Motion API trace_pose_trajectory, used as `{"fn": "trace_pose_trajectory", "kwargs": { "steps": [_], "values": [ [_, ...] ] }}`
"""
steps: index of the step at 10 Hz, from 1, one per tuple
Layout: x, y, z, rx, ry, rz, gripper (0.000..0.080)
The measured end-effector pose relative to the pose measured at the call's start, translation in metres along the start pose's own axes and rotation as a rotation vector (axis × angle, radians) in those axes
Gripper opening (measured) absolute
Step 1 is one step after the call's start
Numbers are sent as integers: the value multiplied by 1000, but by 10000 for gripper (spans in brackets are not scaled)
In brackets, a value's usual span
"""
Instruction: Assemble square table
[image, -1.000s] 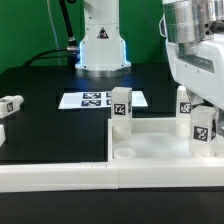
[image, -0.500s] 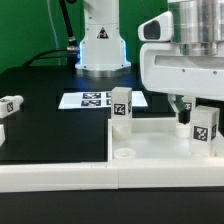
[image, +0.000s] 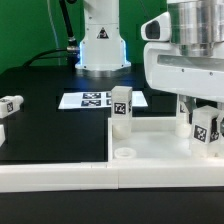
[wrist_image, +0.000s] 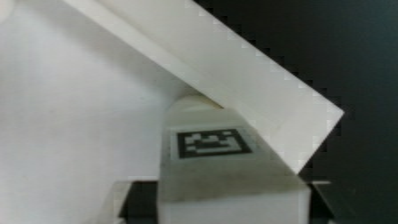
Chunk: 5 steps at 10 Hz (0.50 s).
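One upright leg (image: 207, 128) sits between claw (image: 203, 132) fingers over tabletop (image: 150, 143) corner, long axis vertical; grip not confirmable.

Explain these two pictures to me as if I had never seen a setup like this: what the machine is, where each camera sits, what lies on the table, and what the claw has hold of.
The machine is a white robot arm bolted to a black table. One picture comes from a camera standing off the arm; the other from a camera on its wrist, looking down between the fingers. The gripper, its two-fingered claw, is at the exterior view's right, closing around a short white leg with a black-and-white tag; a firm grip cannot be confirmed. That leg stands in a corner of the square table top, a white tray with round corner sockets. Two more legs stand upright on it. A fourth leg lies at the left edge. The flat tagged sheet is the marker board.
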<state>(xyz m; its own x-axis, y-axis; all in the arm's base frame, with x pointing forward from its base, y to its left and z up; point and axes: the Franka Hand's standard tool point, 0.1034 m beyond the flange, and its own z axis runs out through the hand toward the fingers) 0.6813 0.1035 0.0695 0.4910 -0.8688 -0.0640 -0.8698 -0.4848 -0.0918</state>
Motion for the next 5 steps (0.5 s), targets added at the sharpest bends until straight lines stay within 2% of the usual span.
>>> {"fn": "trace_pose_trajectory", "kwargs": {
  "steps": [2, 5],
  "values": [
    [1, 0, 0, -1, -2, 202, 290],
    [0, 0, 0, 5, -23, 651, 290]
  ]
}}
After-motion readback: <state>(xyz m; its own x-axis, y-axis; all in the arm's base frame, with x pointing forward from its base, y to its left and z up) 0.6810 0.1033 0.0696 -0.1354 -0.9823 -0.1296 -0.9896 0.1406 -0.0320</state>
